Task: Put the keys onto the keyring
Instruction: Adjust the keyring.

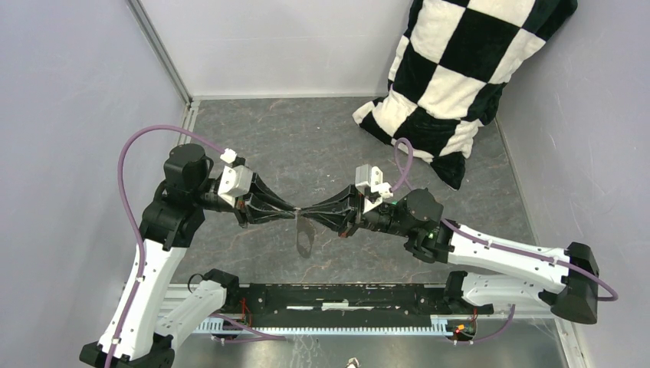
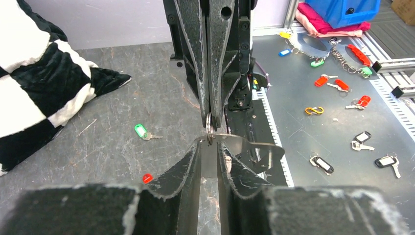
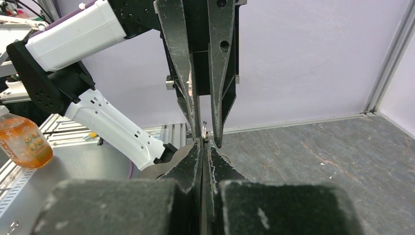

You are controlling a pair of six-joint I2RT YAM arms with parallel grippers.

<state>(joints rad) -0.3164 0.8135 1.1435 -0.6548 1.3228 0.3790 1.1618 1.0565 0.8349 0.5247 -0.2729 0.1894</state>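
My right gripper (image 3: 201,141) is fully closed and pinches the small ring (image 2: 209,128) of the keyring (image 2: 249,147), so that is the only thing I hold. My left gripper (image 2: 209,147) meets it tip to tip. Its jaws stand a narrow gap apart, one fingertip on each side of that ring. I can't tell if either pad touches the metal.

Why like this, my read: the right holds the ring up off the table (image 2: 122,83) so it hangs free. The left is lined up to pinch or spread the ring so a key can go on.

The grey keyring body dangles below the tips in mid-air, seen edge-on from the wrists and flat from the top camera. Count: one keyring, one small ring.

Keys: two, both lying loose on the table, neither in a gripper, none threaded. The red key (image 2: 147,178) is nearer, with only its head showing beside my left finger. The green key (image 2: 142,131) is a bit further out, well apart from the keyring. So the task is at zero of two.

Further off: one checkered pillow (image 1: 452,69) at the far corner. Off the table, the metal bench (image 2: 298,147) holds spare tagged keys, roughly a dozen, including three black ones, too small for an exact count. One orange bottle (image 3: 19,142) stands there too.
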